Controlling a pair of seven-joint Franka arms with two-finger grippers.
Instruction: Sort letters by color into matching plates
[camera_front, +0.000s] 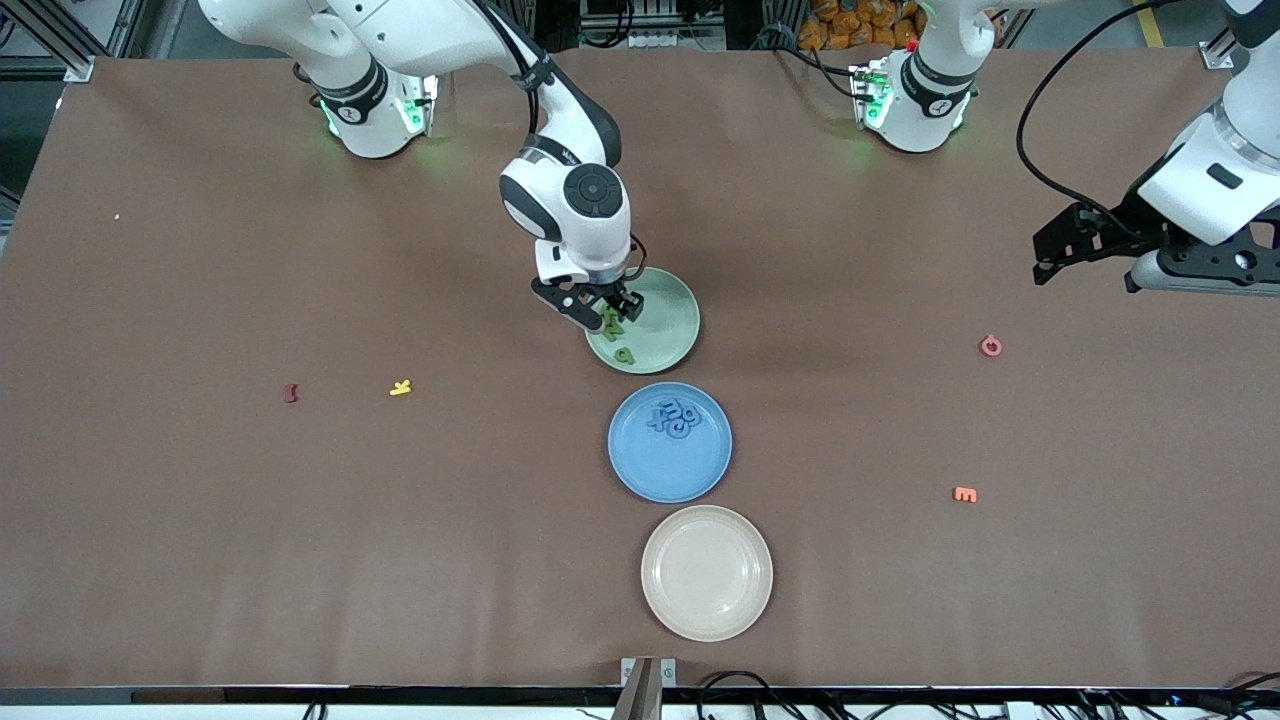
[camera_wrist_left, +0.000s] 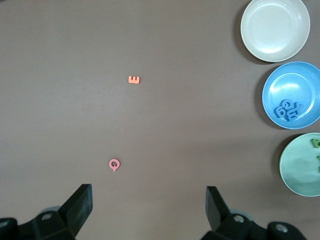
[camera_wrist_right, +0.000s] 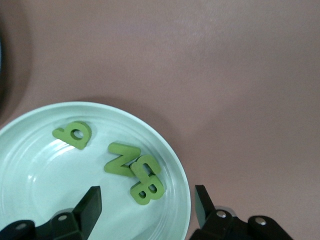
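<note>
Three plates, green plate (camera_front: 672, 335), blue plate (camera_front: 670, 460) and beige plate (camera_front: 706, 572), stand in a close row mid-table with the right gripper (camera_front: 600, 308) over the green; brown table (camera_front: 250, 520) otherwise carries only small scattered letters.

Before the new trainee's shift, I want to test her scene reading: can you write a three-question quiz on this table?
1. True or false: the right gripper is over the green plate.
2. Which plate holds no letters? A green, B blue plate, C beige plate
3. Fill in: the left gripper is ____ and holds nothing.

Key: 1 true; 2 C; 3 open
</note>
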